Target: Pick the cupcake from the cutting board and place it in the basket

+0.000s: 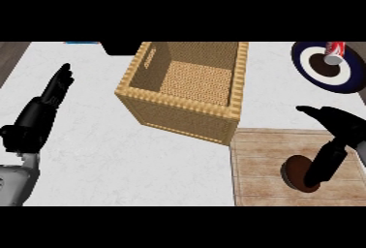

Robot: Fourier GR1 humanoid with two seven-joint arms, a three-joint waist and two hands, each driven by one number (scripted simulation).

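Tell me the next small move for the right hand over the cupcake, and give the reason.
Probably shift the open right hand nearer, so the cupcake lies between thumb and fingers. Its thumb is already over the cupcake, which sits on the cutting board, but the fingers stretch out beyond it and nothing looks curled round it yet. The basket stands open just beyond the board, so a lift should wait for a grasp. The left hand rests open at the left.

The worktop (129, 160) is white with faint grey mottling. The basket (182, 114) is tan wicker in a fine woven pattern, its rim paler and beaded. The cutting board (261, 160) is pale brown wood with plank lines. The cupcake (295, 172) is dark brown. The plate (314, 77) carries navy and white rings (brown centre). Both hands are black, the forearms grey.
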